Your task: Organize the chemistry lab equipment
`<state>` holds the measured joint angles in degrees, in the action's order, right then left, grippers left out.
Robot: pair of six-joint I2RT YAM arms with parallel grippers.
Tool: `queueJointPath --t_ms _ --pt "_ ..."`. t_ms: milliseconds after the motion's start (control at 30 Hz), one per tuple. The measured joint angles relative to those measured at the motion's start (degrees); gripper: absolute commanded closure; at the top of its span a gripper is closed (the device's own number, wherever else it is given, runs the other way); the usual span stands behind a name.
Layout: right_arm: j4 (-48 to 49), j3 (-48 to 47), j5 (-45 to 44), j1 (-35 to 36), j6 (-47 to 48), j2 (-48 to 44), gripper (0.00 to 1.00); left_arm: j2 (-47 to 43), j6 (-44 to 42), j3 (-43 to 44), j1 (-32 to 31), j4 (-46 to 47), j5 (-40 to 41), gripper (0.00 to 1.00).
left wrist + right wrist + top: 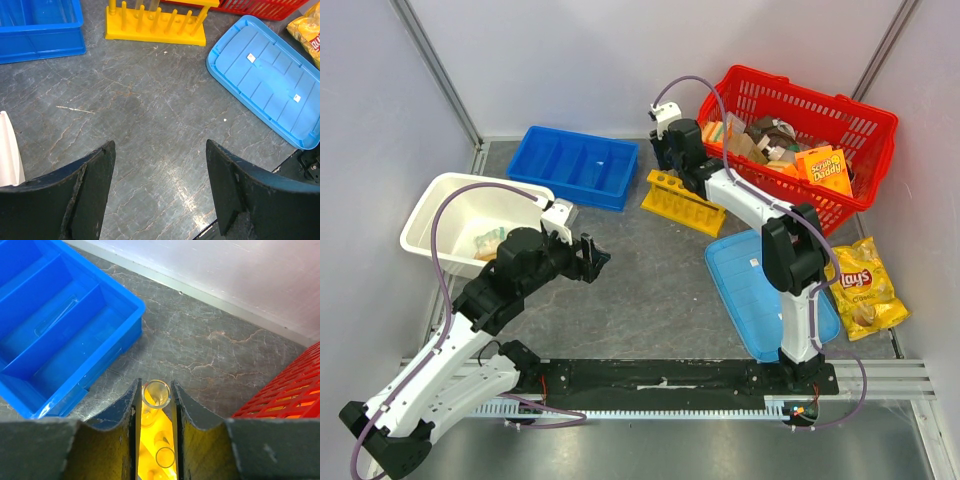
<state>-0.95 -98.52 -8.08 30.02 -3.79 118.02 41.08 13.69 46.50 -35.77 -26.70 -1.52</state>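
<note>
Yellow rack [683, 203] stands upright on the tabletop [650, 300], between the blue tray [573, 166] on its left and the red basket [820, 110] on its right, with the near end close to the far edge of the blue lid [760, 290]. Right pincer [155, 390] sits directly over the rack, fingers drawn in and pinching a clear tube [156, 394]. The tube's open mouth faces the wrist camera and the yellow of the rack shows straight below it. Cannot tell whether the tube's lower end sits in a hole. Right arm reaches out from its base across the lid to get there. The blue tray is split into long compartments; a second tube [55, 317] lies flat in one of them, along its length. Left pincer [160, 165] is spread wide with nothing between the fingers, held above bare tabletop on the left side, well apart from the rack. Just beside it, further left, a white tub [425, 215] holds a small bag [488, 243] of pale contents, too small to make out further. The red basket is filled with boxes and packs, one of them orange. A yellow chip bag [863, 290] lies flat on the tabletop to the right of the lid, in front of the basket.
</note>
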Motion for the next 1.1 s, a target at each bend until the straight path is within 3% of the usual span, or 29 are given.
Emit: queueJointPath --t_ms 667,833,1100 --pt "17.0 9.2 0.7 0.1 1.7 0.2 0.65 0.0 -0.1 0.0 0.0 0.0 0.0 0.21" --pt "18.2 10.4 0.7 0.1 1.0 0.2 0.55 0.0 -0.1 0.0 0.0 0.0 0.0 0.21" --pt "18.0 11.2 0.6 0.9 0.3 0.1 0.53 0.0 -0.1 0.0 0.0 0.0 0.0 0.21"
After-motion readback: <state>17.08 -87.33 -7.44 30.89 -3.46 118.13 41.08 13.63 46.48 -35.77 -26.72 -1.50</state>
